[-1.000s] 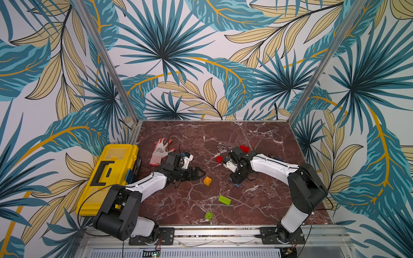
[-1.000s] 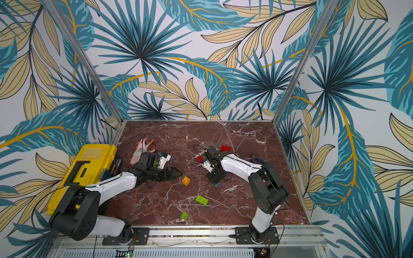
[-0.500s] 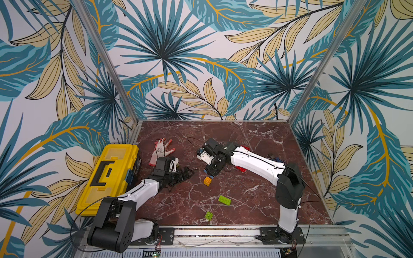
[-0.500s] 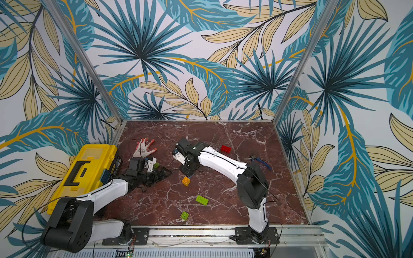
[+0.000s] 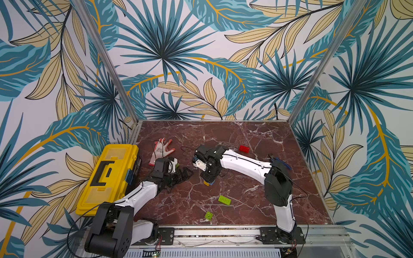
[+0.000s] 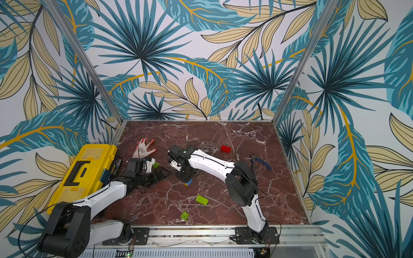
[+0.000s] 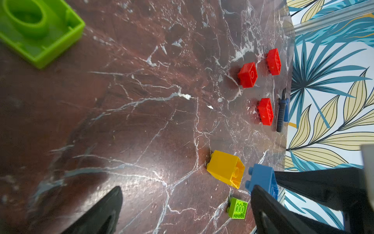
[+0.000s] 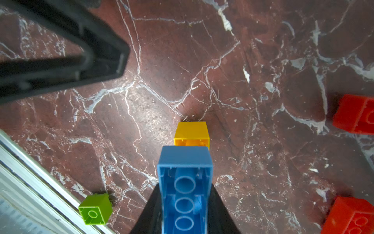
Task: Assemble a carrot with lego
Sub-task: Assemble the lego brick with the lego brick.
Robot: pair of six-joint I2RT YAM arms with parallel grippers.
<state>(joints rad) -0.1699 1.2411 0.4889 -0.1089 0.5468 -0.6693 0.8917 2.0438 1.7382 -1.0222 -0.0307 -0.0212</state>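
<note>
The step in hand looks like joining body to tip. The right gripper (image 8: 185,194) pinches a blue rectangular plastic brick (image 8: 185,174), hollow side towards its wrist camera, just above a yellow-orange square plastic brick (image 8: 191,129) near the middle of the brown marbled desk (image 5: 245,138). Whether they touch is unclear. Next it likely needs squaring up, then a straight press. The left gripper (image 5: 183,174) lies spread and empty beside them, towards the left edge.

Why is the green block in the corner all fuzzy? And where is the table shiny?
In the left wrist view the hollow lime green plastic brick sits very near the lens, so it is out of focus; a pale glare patch gleams on the dark red marble table. In the right wrist view the blue plastic brick in the right hand looks sharp.
</note>
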